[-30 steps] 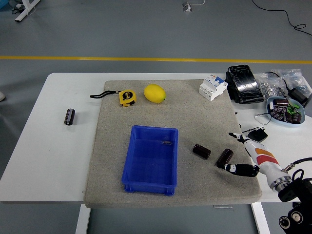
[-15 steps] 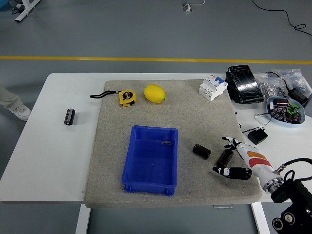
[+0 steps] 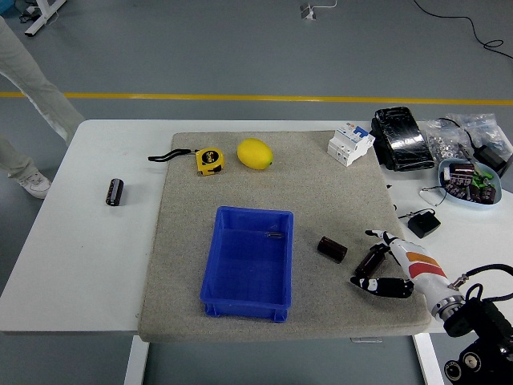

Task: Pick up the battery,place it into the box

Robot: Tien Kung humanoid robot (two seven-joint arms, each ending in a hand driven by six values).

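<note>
Since the earlier frame, a person's trouser legs (image 3: 32, 88) have come further into view on the floor at the far left, while the right hand (image 3: 383, 263) has stayed over the near right part of the mat, shifting only slightly. Its fingers (image 3: 380, 285) curl loosely around a dark battery (image 3: 368, 261), the thumb side on the far edge and the other fingers on the near edge; whether the battery is gripped or merely bracketed cannot be told, and it appears to rest on the grey mat (image 3: 337, 192). Just left of it lies a second dark battery (image 3: 331, 248), apart from the hand. Further left sits the blue box (image 3: 248, 262), with only a small dark item near its far right corner. At the far edge of the mat lie a lemon (image 3: 254, 153) and a yellow tape measure (image 3: 209, 160). A third battery (image 3: 115, 192) lies on the bare white desk (image 3: 88, 249), well to the left. A white circuit breaker (image 3: 349, 143) stands at the mat's far right corner.
</note>
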